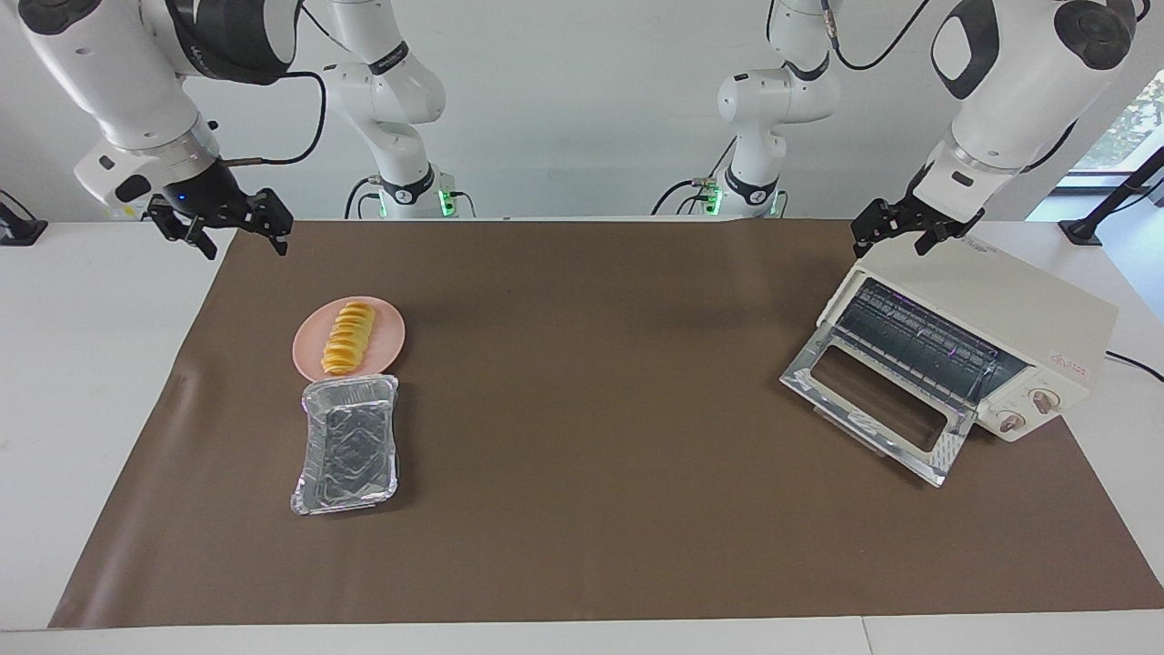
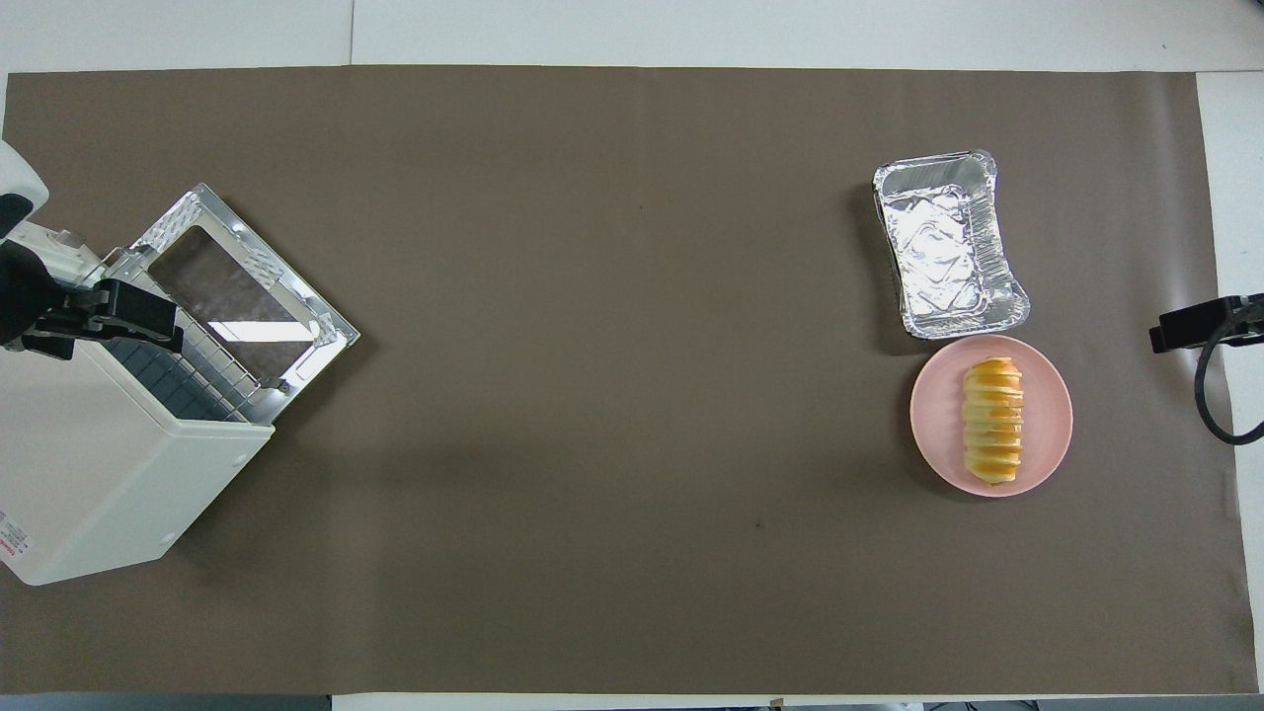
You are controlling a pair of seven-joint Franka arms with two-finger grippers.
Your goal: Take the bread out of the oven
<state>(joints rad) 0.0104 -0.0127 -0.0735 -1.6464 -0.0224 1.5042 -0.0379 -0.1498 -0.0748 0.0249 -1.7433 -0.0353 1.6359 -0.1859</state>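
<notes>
From my station the job looks done. The oven (image 1: 964, 350) sits at the left arm's end of the surface (image 1: 591, 509) with its glass door (image 1: 875, 414) dropped open and, as far as I can see past the wire rack, nothing on it. Well apart, toward the right arm's end, the foil tray (image 1: 348, 444) lies empty, touching the pink plate (image 1: 393, 335) that sits nearer to the robots. The bread (image 1: 348, 338) rests on that plate, clear of both arms. I judge nothing is left but parking.

My left gripper (image 1: 901, 233) hangs over the oven's top corner, jaws spread, holding nothing. My right gripper (image 1: 221, 222) hangs over the edge of the brown mat, jaws spread and empty.
</notes>
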